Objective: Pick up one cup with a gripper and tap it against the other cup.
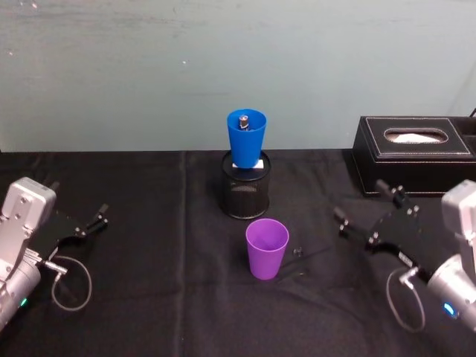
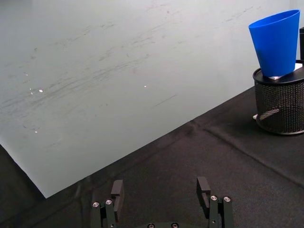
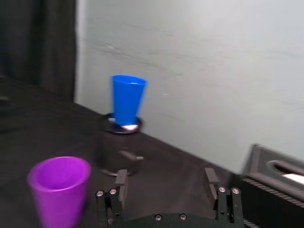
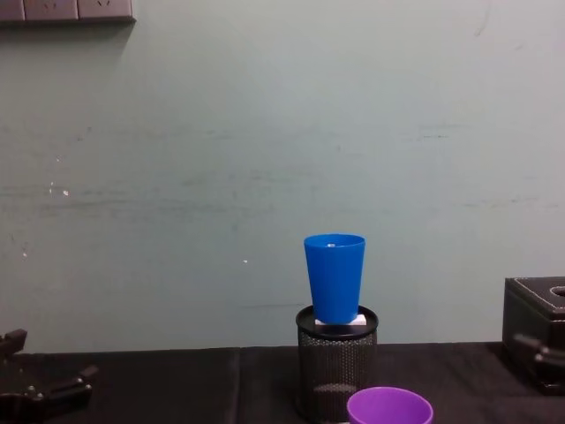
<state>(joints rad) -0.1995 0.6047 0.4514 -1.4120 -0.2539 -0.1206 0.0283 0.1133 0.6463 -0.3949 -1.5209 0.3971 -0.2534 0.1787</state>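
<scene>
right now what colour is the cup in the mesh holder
Bright blue cup, best in chest view.

Soft, even light: the pale wall is bright, the black bench dark. Shadows are faint; small glints speckle the wall.

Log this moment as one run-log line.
phase: pre-grasp | purple cup: upright, untouched | blue cup: atop mesh holder | left gripper: open, far left | right gripper: open, right of purple cup
</scene>
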